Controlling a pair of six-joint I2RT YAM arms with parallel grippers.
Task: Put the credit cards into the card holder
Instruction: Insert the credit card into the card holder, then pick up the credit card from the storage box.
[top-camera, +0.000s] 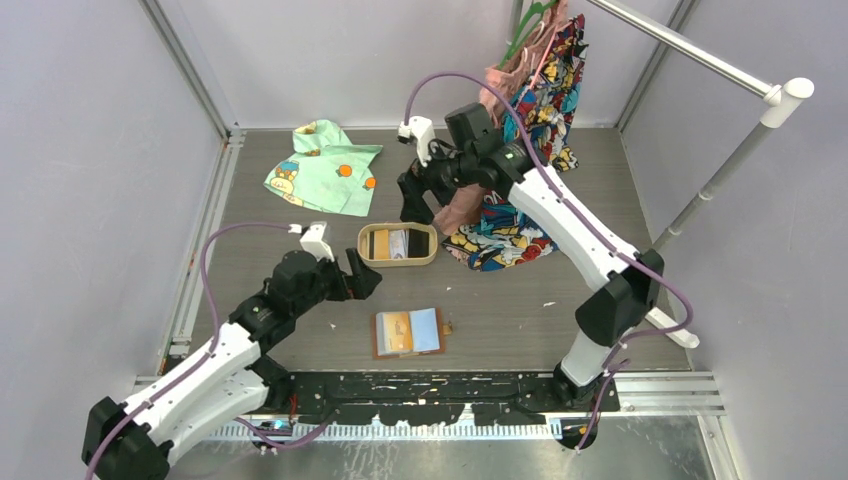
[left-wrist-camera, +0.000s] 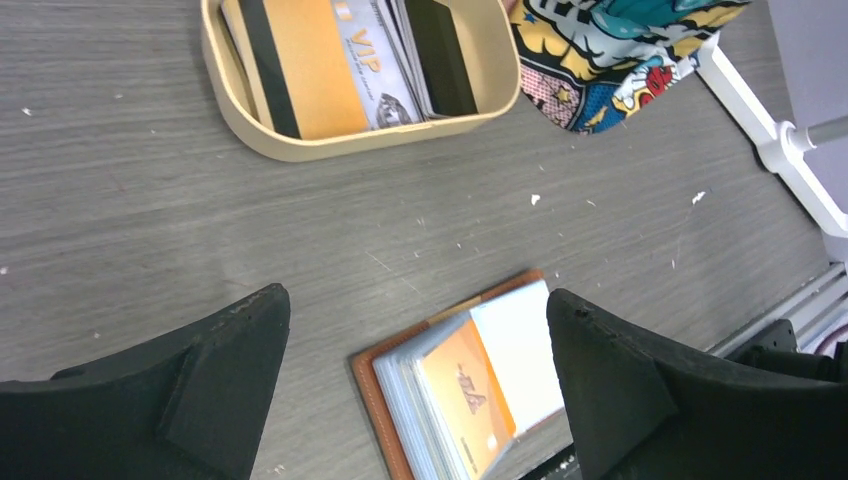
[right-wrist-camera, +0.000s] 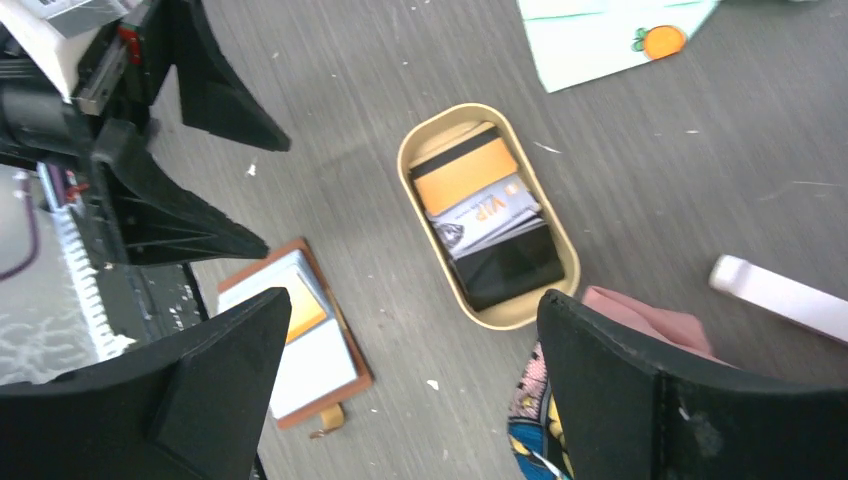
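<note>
The only word I can read from my remote station is "VIP", printed along a grey card (left-wrist-camera: 372, 70) that lies among others in the tan oval tray (left-wrist-camera: 230, 100); both wrist views show it. A finer line of print beside it is too small to make out. The orange card (left-wrist-camera: 465, 395) in the open card holder (left-wrist-camera: 372, 385) bears a dark mark I cannot decipher

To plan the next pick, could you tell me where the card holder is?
In the top view the card holder lies open at centre front, just nearer than the tray, right of the left claw.
</note>
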